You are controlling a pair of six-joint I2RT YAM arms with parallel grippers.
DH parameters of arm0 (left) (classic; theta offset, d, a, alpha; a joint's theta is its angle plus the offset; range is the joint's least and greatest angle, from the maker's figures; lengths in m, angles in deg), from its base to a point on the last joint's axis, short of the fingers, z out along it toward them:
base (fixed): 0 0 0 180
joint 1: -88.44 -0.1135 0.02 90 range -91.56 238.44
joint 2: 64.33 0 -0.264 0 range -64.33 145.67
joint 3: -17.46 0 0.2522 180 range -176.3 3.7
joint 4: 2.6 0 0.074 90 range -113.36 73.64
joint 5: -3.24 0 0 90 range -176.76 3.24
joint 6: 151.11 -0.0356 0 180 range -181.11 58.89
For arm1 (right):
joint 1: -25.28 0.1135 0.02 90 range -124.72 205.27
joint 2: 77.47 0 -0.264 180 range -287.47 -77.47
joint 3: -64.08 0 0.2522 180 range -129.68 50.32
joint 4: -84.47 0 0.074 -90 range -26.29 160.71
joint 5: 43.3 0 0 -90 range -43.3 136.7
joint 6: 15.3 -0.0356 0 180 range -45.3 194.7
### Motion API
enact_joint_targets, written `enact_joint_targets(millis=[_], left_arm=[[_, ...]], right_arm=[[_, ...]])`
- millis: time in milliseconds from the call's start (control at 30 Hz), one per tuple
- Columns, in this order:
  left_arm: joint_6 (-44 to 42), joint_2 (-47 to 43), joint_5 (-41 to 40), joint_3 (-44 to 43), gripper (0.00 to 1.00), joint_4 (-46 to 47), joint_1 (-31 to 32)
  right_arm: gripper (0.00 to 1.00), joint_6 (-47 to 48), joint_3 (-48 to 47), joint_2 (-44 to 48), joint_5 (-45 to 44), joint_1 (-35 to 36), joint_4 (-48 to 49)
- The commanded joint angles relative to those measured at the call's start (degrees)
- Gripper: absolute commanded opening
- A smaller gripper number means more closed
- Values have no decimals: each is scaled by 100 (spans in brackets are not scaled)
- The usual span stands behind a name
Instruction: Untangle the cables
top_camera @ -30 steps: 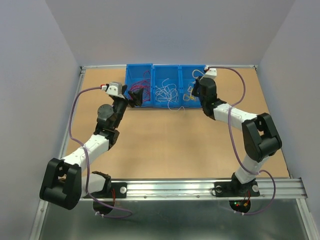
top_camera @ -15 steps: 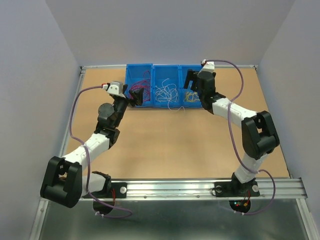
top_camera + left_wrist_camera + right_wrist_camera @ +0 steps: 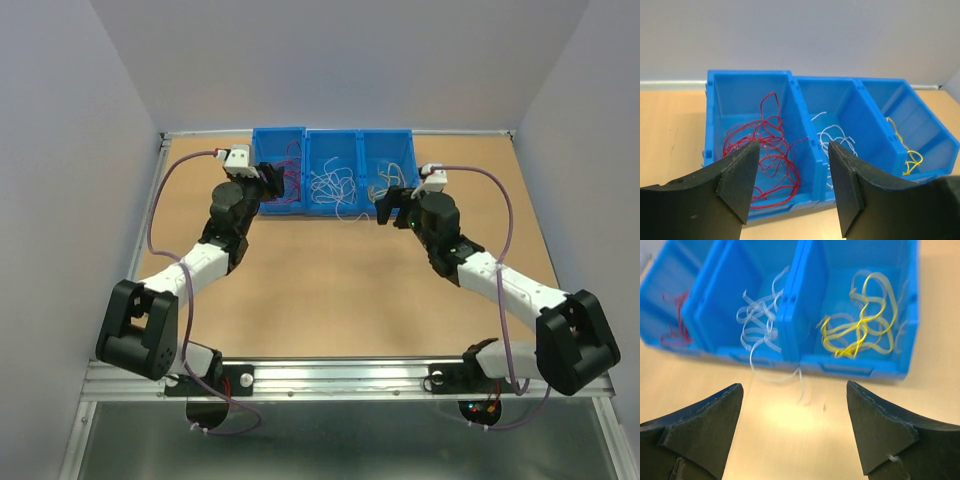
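Observation:
Three blue bins (image 3: 278,132) stand in a row at the back of the table. Red cables (image 3: 771,131) (image 3: 287,172) lie curled in the left bin, white cables (image 3: 836,136) (image 3: 760,320) in the middle one, yellow cables (image 3: 860,330) (image 3: 910,157) in the right one. One white strand (image 3: 790,377) hangs over the middle bin's front wall onto the table. My left gripper (image 3: 793,150) (image 3: 272,182) is open at the left bin's front, holding nothing. My right gripper (image 3: 794,390) (image 3: 385,208) is open over bare table in front of the bins, holding nothing.
The wooden table (image 3: 340,290) is fenced by a metal frame (image 3: 350,375) along its near edge. Grey walls close in the back and both sides. Purple cables (image 3: 505,215) loop along both arms.
My right gripper left the right bin, drew back toward me and slightly up, and now hangs open in front of the bins. My left arm lowered slightly, its gripper staying by the left bin.

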Motion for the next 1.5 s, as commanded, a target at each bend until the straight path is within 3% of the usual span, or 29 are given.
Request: enact_joint_targets(millis=[0,300,533,767,867,1033,1300,1467], left_arm=[[144,391,-274,-586,66,-410,40],[153,1367,-319,-1212,63,-1044,5],[118,1288,-196,-1186,63,-1000,-13],[92,1095,-169,-1089,65,-912,-13],[74,1112,-134,-1089,66,-912,-21],[74,1121,-99,-1089,67,-912,-13],[65,1077,-90,-1071,67,-877,-13],[48,1060,-72,-1054,67,-868,-13]], right_arm=[[89,117,303,-132,431,228,86],[86,29,296,-1178,431,273,621],[74,152,-364,-2555,105,264,1025],[60,222,-821,-3094,88,281,1412],[49,336,-953,-3234,-131,325,1615],[1,398,-988,-3157,-88,421,1554],[0,565,-1119,-2400,-18,712,1220],[1,775,-2092,-2600,-228,721,685]])
